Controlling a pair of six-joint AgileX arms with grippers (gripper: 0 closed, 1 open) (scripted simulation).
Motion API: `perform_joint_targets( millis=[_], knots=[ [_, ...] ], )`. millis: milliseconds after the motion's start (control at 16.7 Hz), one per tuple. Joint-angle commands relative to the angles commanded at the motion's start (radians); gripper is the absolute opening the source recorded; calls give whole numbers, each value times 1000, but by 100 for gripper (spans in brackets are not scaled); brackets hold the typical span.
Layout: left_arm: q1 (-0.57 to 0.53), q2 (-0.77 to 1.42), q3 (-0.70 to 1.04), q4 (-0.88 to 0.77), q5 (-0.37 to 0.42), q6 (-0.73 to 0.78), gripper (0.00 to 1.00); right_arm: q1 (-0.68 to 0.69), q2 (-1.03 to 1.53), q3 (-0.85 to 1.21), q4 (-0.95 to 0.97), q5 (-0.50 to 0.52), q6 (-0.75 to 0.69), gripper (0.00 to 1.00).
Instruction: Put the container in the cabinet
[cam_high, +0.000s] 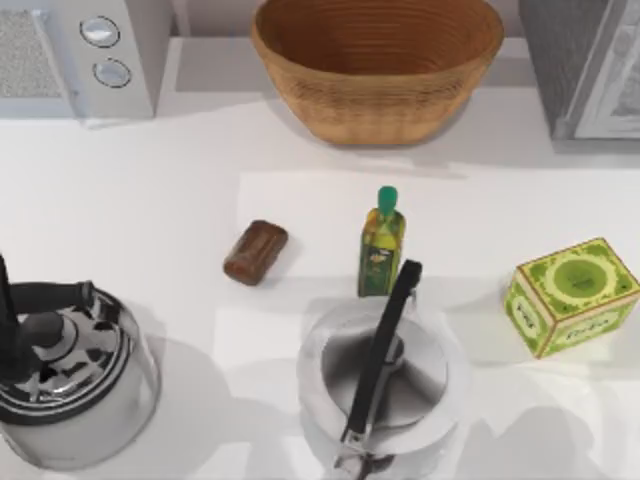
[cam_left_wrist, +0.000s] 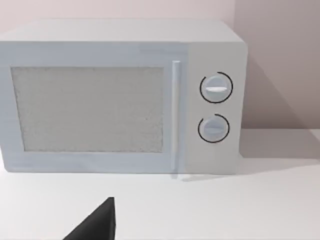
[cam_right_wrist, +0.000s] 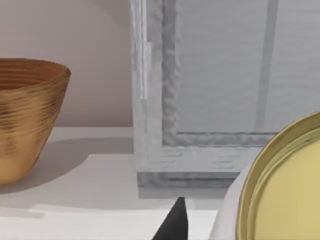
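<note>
The container (cam_high: 572, 295) is a green and yellow box with a round emblem on its top, standing on the table's right side. The grey cabinet (cam_high: 585, 65) stands at the back right corner; the right wrist view faces its framed front (cam_right_wrist: 220, 90). A dark tip of my right gripper (cam_right_wrist: 172, 224) shows low in that view, beside a close yellow rounded rim (cam_right_wrist: 280, 190) that I cannot identify for sure. A dark tip of my left gripper (cam_left_wrist: 95, 225) shows over bare table in front of the microwave (cam_left_wrist: 120, 100).
A wicker basket (cam_high: 377, 65) sits at the back centre and the microwave (cam_high: 85, 55) at the back left. A steel kettle (cam_high: 70, 375) stands front left, a pot with a black handle (cam_high: 385, 375) front centre. An oil bottle (cam_high: 381, 245) and a brown block (cam_high: 256, 252) stand mid-table.
</note>
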Motion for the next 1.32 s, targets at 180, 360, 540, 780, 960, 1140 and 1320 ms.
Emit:
perform_joint_targets(
  millis=[180,360,540,780,960,1140,1320],
  knots=[
    [0,0,0,0,0,0,100,0,15,13,-4,0,1,0],
    [0,0,0,0,0,0,100,19,109,107,-42,9,1,0],
    [0,0,0,0,0,0,100,49,286,294,-106,26,3,0],
    [0,0,0,0,0,0,100,93,586,678,-204,63,8,0],
    [0,0,0,0,0,0,100,123,807,1008,-270,98,12,0],
    [0,0,0,0,0,0,100,149,1000,1288,-327,132,15,0],
    [0,0,0,0,0,0,100,168,1161,1517,-373,161,17,0]
  ],
)
